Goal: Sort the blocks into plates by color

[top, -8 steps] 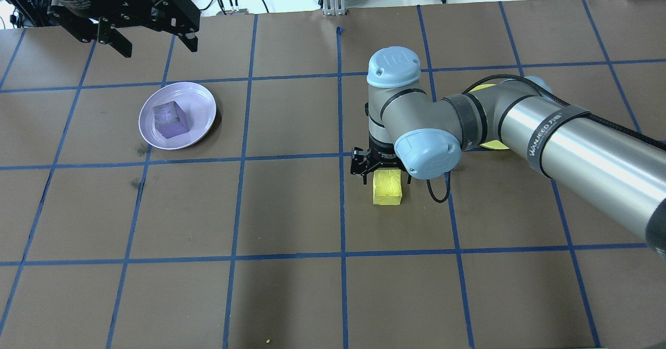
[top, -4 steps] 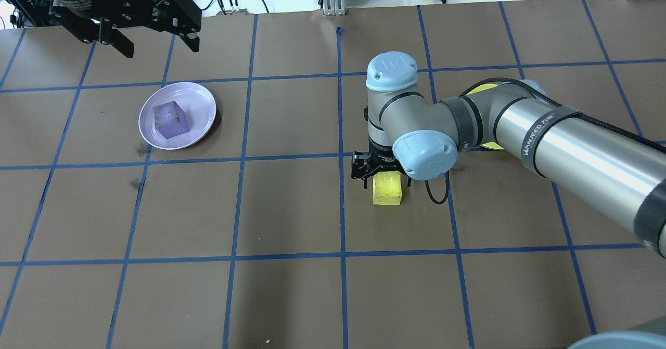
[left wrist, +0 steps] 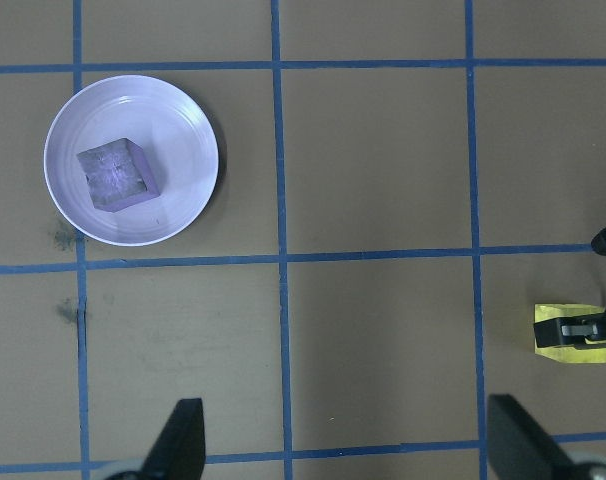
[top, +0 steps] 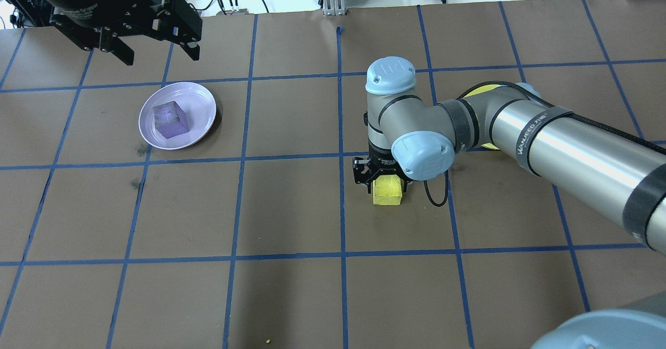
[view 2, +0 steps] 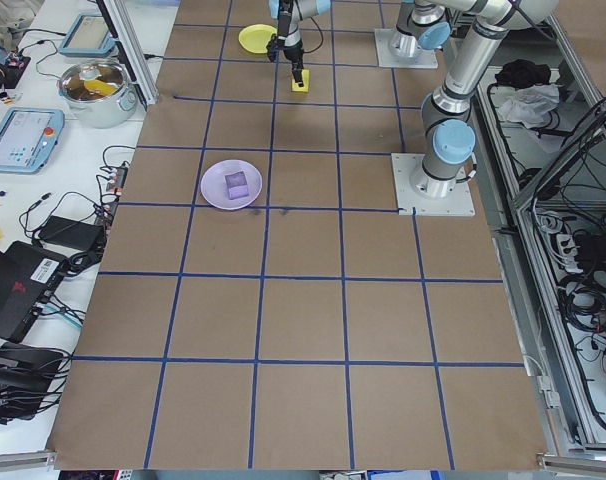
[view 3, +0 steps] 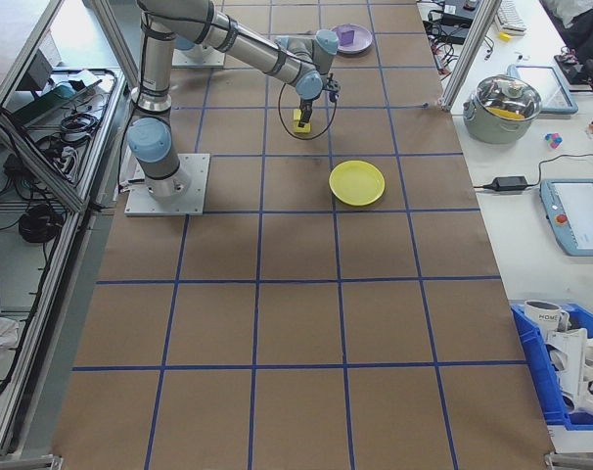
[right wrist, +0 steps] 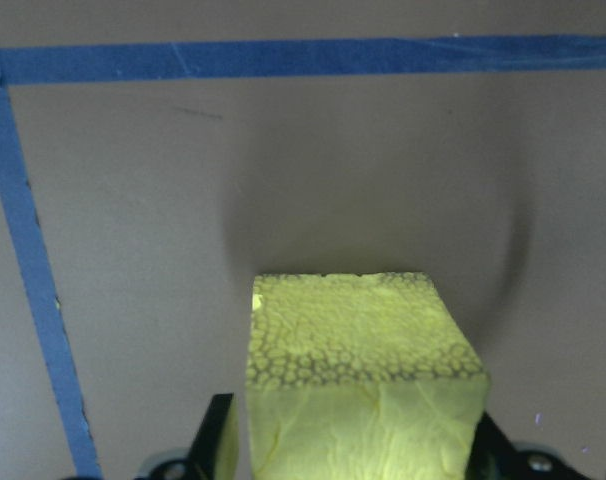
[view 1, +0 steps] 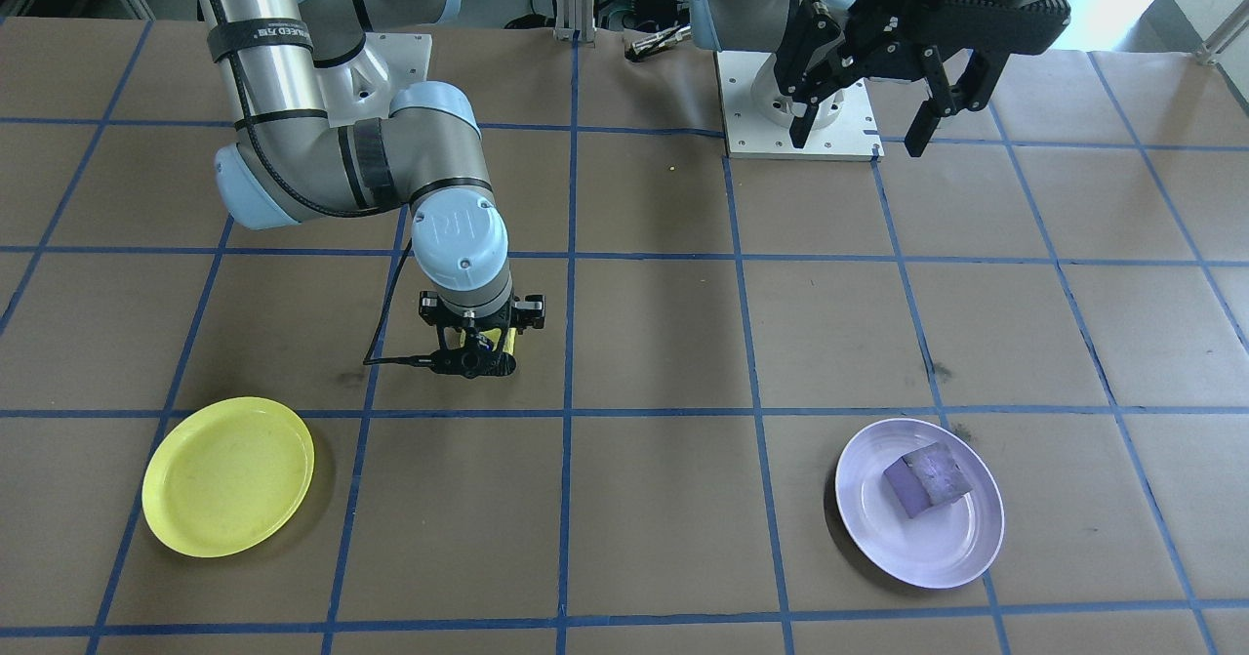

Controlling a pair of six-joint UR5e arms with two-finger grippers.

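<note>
**Right end effector closed around yellow block on desk; purple block already on lavender plate**

The right end effector (top: 386, 181) was seen lowered straight down over the yellow block (top: 387, 192), with its fingers (right wrist: 215, 440) set against the block's two opposite sides, as shown in the right wrist view. The gap between the fingers was filled by the block, so the block was taken as gripped. Whether the block was resting on the brown paper or just lifted off it could not be told. In the front-facing view the block was almost wholly hidden under the end effector (view 1: 475, 350), with only a sliver of yellow seen. The block was located near the middle of the desk (top: 291, 208), just right of a blue tape line (top: 341, 130) in the overhead view.

The yellow plate (view 1: 228, 475) was seen lying with nothing in it, well apart from the yellow block, on the robot's right side toward the far edge of the desk. In the overhead view it was mostly covered by the right arm (top: 546, 136).

The left end effector (top: 151, 24) was held high above the desk near the robot's base, with its fingers (left wrist: 178, 445) spread wide and nothing between them.

The purple block (top: 169, 120) was seen sitting inside the lavender plate (top: 203, 107), slightly off centre and turned at an angle to the grid. That plate was placed on the robot's left side, well apart from the yellow block.
</note>
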